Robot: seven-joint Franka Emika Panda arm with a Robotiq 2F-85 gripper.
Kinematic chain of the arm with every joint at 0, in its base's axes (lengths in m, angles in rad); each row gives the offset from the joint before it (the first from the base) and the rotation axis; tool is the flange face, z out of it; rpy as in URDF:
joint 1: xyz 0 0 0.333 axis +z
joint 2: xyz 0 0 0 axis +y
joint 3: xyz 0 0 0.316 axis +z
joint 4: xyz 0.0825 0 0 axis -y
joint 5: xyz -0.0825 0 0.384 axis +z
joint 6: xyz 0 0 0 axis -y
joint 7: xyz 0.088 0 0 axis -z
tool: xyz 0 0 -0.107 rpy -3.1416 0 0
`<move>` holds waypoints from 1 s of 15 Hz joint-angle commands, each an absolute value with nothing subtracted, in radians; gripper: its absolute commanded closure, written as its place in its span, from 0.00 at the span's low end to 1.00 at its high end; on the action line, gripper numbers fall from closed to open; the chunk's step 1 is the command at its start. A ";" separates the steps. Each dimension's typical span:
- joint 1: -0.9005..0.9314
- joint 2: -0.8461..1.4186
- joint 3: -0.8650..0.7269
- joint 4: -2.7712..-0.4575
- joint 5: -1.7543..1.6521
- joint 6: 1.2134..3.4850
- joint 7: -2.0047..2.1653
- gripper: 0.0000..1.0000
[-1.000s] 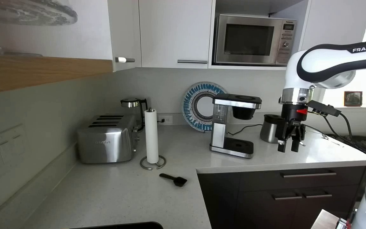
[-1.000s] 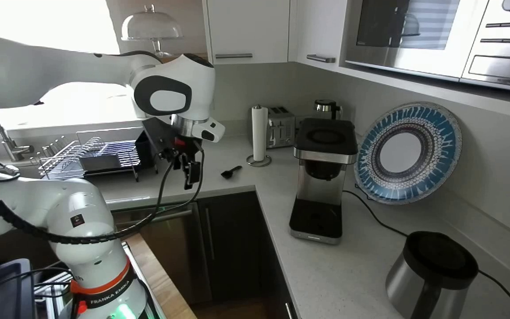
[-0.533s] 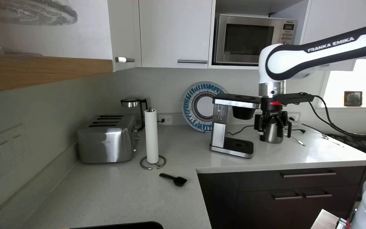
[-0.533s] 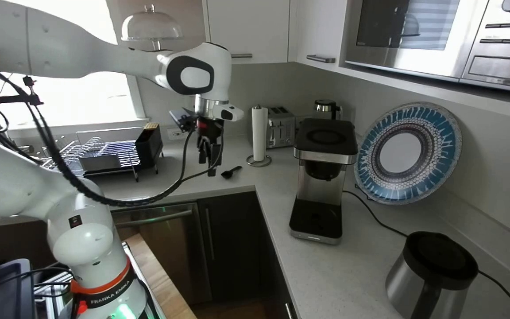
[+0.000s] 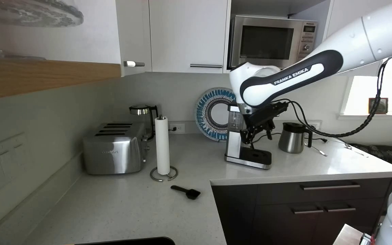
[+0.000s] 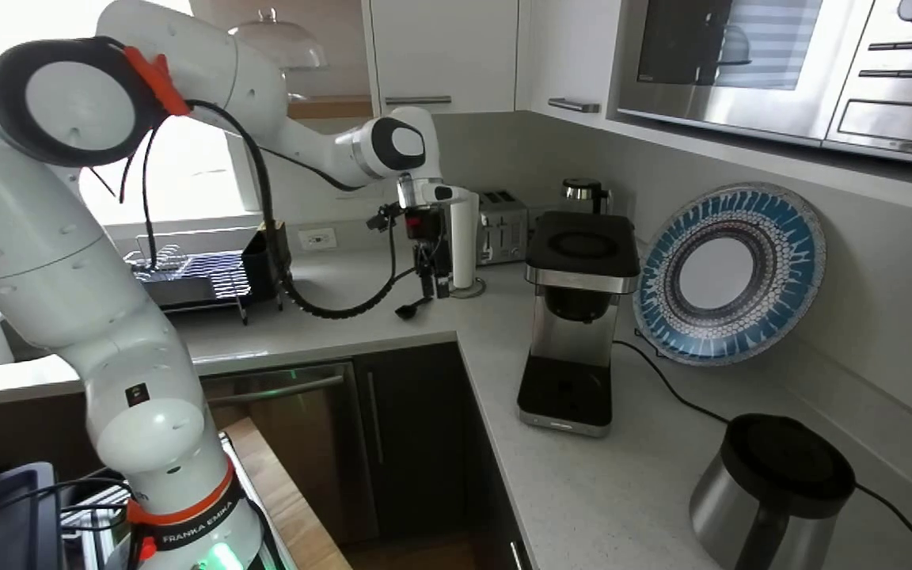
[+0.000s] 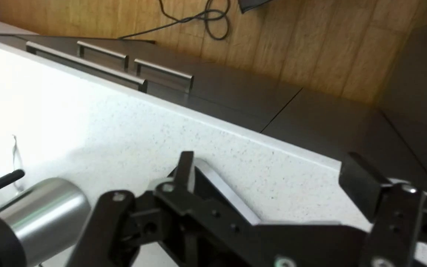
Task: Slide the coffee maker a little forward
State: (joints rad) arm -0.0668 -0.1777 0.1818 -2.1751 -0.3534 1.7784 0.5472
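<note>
The coffee maker (image 5: 234,144) stands upright on the white counter, with a dark top, a silver column and a flat black base. It also shows in full in an exterior view (image 6: 579,301). Part of its base (image 7: 226,193) shows low in the wrist view, partly hidden by the gripper. My gripper (image 5: 259,136) is tilted and overlaps the coffee maker's upper part in one exterior view. In the other exterior view my gripper (image 6: 435,293) hangs well to the left of it, apart from it. In the wrist view the gripper's fingers (image 7: 272,172) are wide apart with nothing between them.
A metal jug (image 5: 290,139) stands beside the coffee maker. A round patterned plate (image 6: 729,273) leans on the wall behind. A paper-towel roll (image 5: 162,146), a toaster (image 5: 112,149) and a black scoop (image 5: 192,194) are on the counter. A microwave (image 5: 267,42) sits above.
My arm has reached farther out from its base. The gripper has moved from in front of the jug to in front of the coffee maker in an exterior view, and tilted. The coffee maker has not moved.
</note>
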 commanded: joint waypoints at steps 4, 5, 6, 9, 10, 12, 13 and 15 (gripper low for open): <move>0.053 0.080 0.200 -1.963 -0.715 1.615 0.773 0.00; 0.051 0.008 0.171 -2.031 -0.637 1.678 0.729 0.00; 0.066 0.037 0.171 -2.007 -0.670 1.658 0.745 0.00; 0.079 0.075 0.170 -1.973 -0.694 1.641 0.760 0.00; 0.079 0.076 0.169 -1.970 -0.695 1.640 0.760 0.00; 0.079 0.076 0.168 -1.967 -0.696 1.639 0.760 0.00; 0.079 0.076 0.168 -1.966 -0.696 1.639 0.760 0.00; 0.079 0.076 0.168 -1.966 -0.696 1.639 0.760 0.00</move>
State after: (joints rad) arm 0.0419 0.0755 0.2040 -1.9688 -0.6991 1.6409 0.7618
